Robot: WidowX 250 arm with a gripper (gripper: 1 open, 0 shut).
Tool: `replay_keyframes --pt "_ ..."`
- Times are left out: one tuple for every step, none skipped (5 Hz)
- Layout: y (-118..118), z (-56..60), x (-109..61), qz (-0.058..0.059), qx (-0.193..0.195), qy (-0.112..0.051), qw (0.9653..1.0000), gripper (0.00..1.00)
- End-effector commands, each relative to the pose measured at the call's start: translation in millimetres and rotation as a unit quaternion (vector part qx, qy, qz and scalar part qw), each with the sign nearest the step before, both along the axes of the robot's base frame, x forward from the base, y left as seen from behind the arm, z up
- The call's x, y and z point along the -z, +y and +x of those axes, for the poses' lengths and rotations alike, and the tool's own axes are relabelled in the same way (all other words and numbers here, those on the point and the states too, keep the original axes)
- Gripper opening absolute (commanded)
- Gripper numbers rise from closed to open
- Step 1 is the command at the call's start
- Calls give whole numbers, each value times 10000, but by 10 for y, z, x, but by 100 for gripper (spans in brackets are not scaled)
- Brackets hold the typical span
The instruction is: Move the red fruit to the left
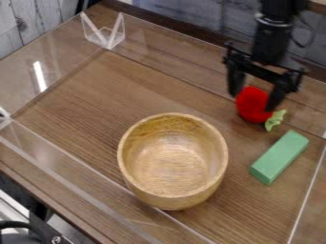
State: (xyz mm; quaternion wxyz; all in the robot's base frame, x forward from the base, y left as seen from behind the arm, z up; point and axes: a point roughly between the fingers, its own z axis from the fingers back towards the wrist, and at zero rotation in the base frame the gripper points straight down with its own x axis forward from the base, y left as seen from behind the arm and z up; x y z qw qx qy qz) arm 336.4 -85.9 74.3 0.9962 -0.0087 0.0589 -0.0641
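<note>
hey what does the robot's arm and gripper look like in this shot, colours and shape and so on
The arm is a dark, nearly black column coming down from the top edge of the picture. It ends in a black gripper with a broader block from which slim, straight black fingers hang like prongs. No coloured markings or labels can be made out, and a thin dark cable is visible looping beside the arm.

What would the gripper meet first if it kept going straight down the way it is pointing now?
Most likely the red fruit: the open gripper points down with its fingers on either side of it. Depth is hard to judge from one view, so it could sit slightly behind.
</note>
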Motion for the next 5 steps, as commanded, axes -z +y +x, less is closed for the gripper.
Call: replay_keyframes --pt "-75 157 -214 -28 7 -328 9995 100" --pt "0 237 -79 -1 106 -255 9996 100" --pt "89 313 20 44 133 -274 9995 100" --pt "66 434 72 71 116 -274 9995 100" --pt "13 444 107 80 126 -269 9995 100"
